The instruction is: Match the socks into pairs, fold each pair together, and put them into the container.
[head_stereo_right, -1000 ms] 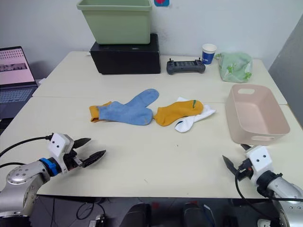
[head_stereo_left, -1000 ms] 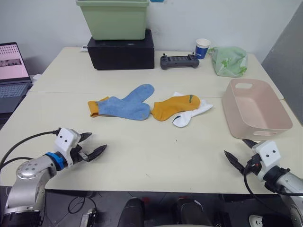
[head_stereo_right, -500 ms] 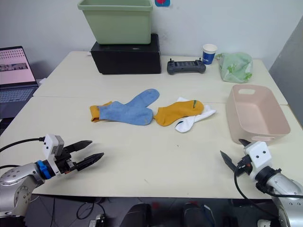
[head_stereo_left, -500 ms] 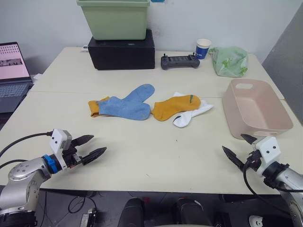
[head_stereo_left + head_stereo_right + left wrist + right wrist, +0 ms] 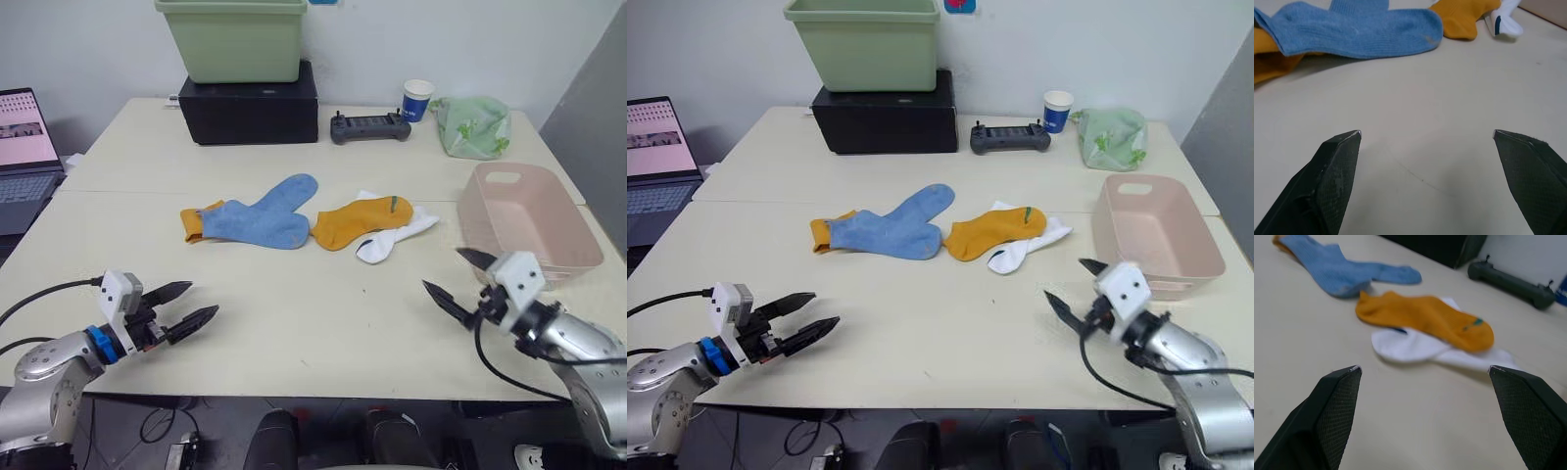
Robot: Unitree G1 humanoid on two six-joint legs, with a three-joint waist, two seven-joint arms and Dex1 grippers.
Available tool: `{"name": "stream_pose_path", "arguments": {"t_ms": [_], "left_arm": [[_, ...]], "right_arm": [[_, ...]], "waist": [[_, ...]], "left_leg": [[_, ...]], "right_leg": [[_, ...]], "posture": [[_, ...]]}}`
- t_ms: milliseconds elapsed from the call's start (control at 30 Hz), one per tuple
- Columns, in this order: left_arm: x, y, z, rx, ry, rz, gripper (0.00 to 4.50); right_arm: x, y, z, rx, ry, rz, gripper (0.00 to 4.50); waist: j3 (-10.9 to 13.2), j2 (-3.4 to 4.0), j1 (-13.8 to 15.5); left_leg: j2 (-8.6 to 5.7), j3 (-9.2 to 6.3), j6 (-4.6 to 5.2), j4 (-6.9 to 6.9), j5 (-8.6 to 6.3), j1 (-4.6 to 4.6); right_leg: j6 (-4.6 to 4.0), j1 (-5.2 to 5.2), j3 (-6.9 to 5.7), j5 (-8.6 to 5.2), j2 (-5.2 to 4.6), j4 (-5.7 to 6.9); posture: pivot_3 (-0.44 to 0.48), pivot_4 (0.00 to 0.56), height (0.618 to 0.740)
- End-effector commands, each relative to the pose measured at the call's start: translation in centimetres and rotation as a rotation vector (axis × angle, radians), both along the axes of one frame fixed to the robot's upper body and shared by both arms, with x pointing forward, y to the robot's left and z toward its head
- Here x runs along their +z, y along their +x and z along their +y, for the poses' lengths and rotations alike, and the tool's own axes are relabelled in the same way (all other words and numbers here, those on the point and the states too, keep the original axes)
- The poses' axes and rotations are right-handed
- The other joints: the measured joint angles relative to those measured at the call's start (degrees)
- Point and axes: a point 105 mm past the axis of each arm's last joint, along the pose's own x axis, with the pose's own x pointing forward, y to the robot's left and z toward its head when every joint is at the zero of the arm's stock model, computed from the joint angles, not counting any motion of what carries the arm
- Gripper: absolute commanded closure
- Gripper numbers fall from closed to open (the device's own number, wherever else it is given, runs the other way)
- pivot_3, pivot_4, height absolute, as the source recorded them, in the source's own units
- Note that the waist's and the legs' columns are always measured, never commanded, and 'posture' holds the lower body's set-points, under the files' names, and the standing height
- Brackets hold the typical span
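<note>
A: Where do the two claws stand?

B: The left claw (image 5: 191, 305) hangs low over the near left part of the counter (image 5: 294, 313), fingers spread wide, nothing between them. The right claw (image 5: 1070, 286) is over the near right part, also spread apart and empty.

A: And the socks?

B: They lie in a loose row well ahead of both claws, nearer the middle of the counter. Ahead of the left claw a light blue sock (image 5: 263, 215) lies across a mustard-orange sock (image 5: 196, 220), of which only one end pokes out. There may be a second blue one under the first; the layers are hard to tell apart. Ahead of the right claw and toward its left, another mustard-orange sock (image 5: 1425, 318) lies on top of white socks (image 5: 1405, 346), touching them.

A: The container?

B: The pale pink basket (image 5: 1161, 262) sits just beyond the right claw, on its outer side, upright, apart from the socks.

A: Anything else there?

B: Far beyond the claws, a green bin (image 5: 233, 39) stands on a black box (image 5: 250, 103), with a dark handheld controller (image 5: 369, 126), a paper cup (image 5: 417, 99) and a pale green cloth bag (image 5: 474, 125) along the back. A laptop (image 5: 27, 147) sits beyond the left claw's outer side.
</note>
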Motion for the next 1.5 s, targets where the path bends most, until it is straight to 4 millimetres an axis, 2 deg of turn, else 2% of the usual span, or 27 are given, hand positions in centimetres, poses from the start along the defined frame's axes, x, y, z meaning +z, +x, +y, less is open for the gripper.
{"name": "stream_pose_path", "arguments": {"t_ms": [33,67,167,200,333,467,567,867,933,1033,1300,1333,1500], "left_arm": [[1.9,-0.2,0.0,0.038,-0.022,-0.078,0.00],[2.0,-0.3,0.0,0.046,-0.024,-0.080,0.00],[2.3,-0.7,-0.3,0.050,-0.028,-0.080,0.00],[2.3,-0.9,-0.4,0.050,-0.029,-0.078,0.00],[2.4,-1.2,-0.8,0.053,-0.030,-0.073,0.00],[2.7,-1.3,-1.4,0.041,-0.029,-0.072,0.00],[2.9,-1.3,-1.7,0.031,-0.025,-0.070,0.00],[3.1,-1.1,-2.2,0.015,-0.018,-0.065,0.00],[3.2,-0.9,-2.2,0.012,-0.016,-0.065,0.00],[3.3,-0.8,-2.3,0.008,-0.014,-0.064,0.00],[3.4,-0.7,-2.6,0.004,-0.013,-0.063,0.00],[3.4,-0.7,-2.6,0.004,-0.012,-0.062,0.00],[3.4,-0.7,-2.5,0.001,-0.004,-0.054,0.00]], "right_arm": [[0.6,1.9,3.5,0.038,0.064,0.009,0.04],[0.7,2.3,3.9,0.032,0.073,0.014,0.04],[1.0,4.3,7.1,0.047,0.119,0.036,0.04],[0.7,4.9,8.7,0.067,0.142,0.070,0.04],[-0.1,6.6,12.7,0.083,0.157,0.149,0.04],[-0.5,8.6,15.7,0.059,0.158,0.198,0.04],[-0.5,9.9,17.4,0.056,0.159,0.216,0.04],[-2.6,12.1,19.6,0.049,0.116,0.260,0.04],[-2.9,12.3,20.2,0.054,0.099,0.251,0.41],[-2.4,12.4,20.8,0.071,0.118,0.231,1.29],[-2.1,12.4,20.9,0.070,0.134,0.215,4.31],[-2.0,12.3,20.8,0.071,0.137,0.214,4.47],[-1.5,10.9,19.8,0.086,0.176,0.251,4.47]], "waist": [[0.0,0.00,-0.3],[0.0,0.01,-0.3],[0.0,-0.03,-0.1],[0.0,-0.02,-0.1],[0.0,-0.03,-0.2],[0.0,-0.03,-0.2],[0.0,-0.03,-0.3],[0.0,-0.01,-0.8],[0.0,-0.01,-1.0],[0.0,0.00,-1.3],[0.1,0.01,-1.3],[0.1,0.01,-1.3],[0.1,0.02,-1.1]], "left_leg": [[0.02,-0.01,0.00,0.00,0.00,0.00],[0.00,-0.02,0.00,0.00,0.00,0.00],[0.00,-0.09,0.00,0.00,0.00,-0.03],[-0.01,-0.07,0.00,0.00,0.00,-0.03],[-0.01,-0.07,-0.01,0.00,0.01,-0.01],[-0.02,-0.02,-0.02,0.01,0.01,-0.04],[-0.03,0.00,-0.02,0.02,0.02,-0.05],[-0.01,0.01,-0.02,0.00,0.01,-0.06],[-0.01,0.01,-0.02,-0.01,0.01,-0.05],[0.01,0.00,-0.02,-0.02,0.01,-0.05],[0.02,0.01,-0.02,-0.02,0.01,-0.06],[0.02,0.01,-0.02,-0.02,0.01,-0.06],[0.02,0.00,-0.02,-0.04,0.01,-0.11]], "right_leg": [[-0.01,-0.01,0.00,0.01,0.00,0.02],[-0.01,-0.01,-0.01,0.01,0.00,0.06],[-0.01,-0.03,-0.09,0.00,0.00,0.08],[-0.02,-0.05,-0.08,0.00,-0.01,0.10],[-0.03,-0.11,-0.08,0.00,-0.02,0.24],[-0.03,-0.23,-0.05,0.00,-0.04,0.37],[-0.03,-0.26,-0.03,0.00,-0.05,0.41],[-0.04,-0.34,-0.03,0.00,-0.04,0.46],[-0.04,-0.36,-0.03,0.00,-0.04,0.48],[-0.05,-0.37,-0.04,0.00,-0.02,0.49],[-0.05,-0.39,-0.03,0.00,-0.03,0.49],[-0.05,-0.39,-0.03,0.00,-0.03,0.49],[-0.05,-0.43,-0.03,-0.01,-0.03,0.48]], "posture": [[0.000,0.150,0.735],[0.000,0.150,0.735],[0.000,0.150,0.735],[0.000,0.150,0.735],[0.000,0.150,0.735],[0.000,0.150,0.735],[0.000,0.150,0.735],[0.000,0.150,0.735],[0.000,0.150,0.735],[0.000,0.150,0.735],[0.000,0.150,0.735],[0.000,0.150,0.735],[0.000,0.150,0.735]]}}
